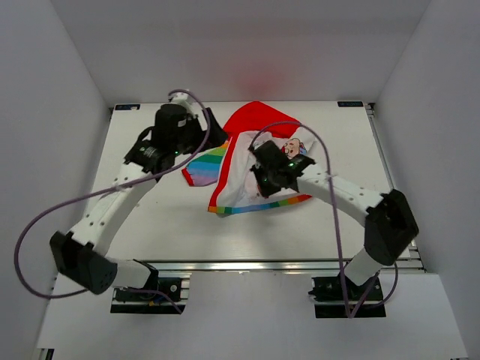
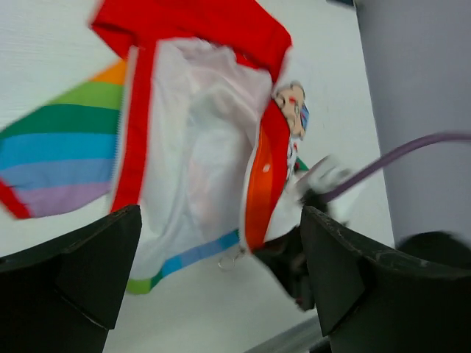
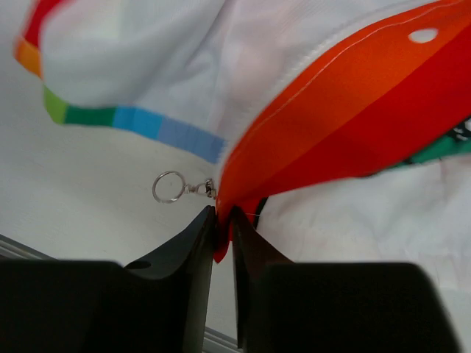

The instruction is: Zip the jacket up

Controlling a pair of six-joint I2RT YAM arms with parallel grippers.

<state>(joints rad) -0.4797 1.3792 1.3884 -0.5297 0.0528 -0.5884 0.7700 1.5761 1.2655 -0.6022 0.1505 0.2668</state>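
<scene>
Overhead, we see the jacket (image 1: 251, 150) lying open in the far middle of the white tabletop (image 1: 150, 225). Its red hood points to the far edge, a rainbow panel spreads to the left, and the striped hem faces the near side. A purple cable (image 1: 327, 172) arches from the right arm above the jacket's right part, and the right arm itself crosses the hem from the near right. White walls (image 1: 60, 112) close the left, right and far sides. A metal rail (image 1: 285, 265) runs along the near edge.

Bare tabletop lies open near the hem, and also to the left and right of the cloth.

Our left hand (image 1: 214, 135) sits at the jacket's far left, just beside the rainbow panel. In its wrist view the left hand (image 2: 221, 220) stands spread wide with nothing between the fingers, and beyond them the jacket (image 2: 199, 147) shows white lining between red front edges.

Our right hand (image 1: 262, 182) is low over the hem. In its wrist view the right hand (image 3: 224, 217) is nearly closed, with the lower corner of the jacket's (image 3: 353, 110) red-orange front edge caught in the thin gap. The zip pull ring (image 3: 169, 186) hangs from that edge just left of the fingertips, above the tabletop.
</scene>
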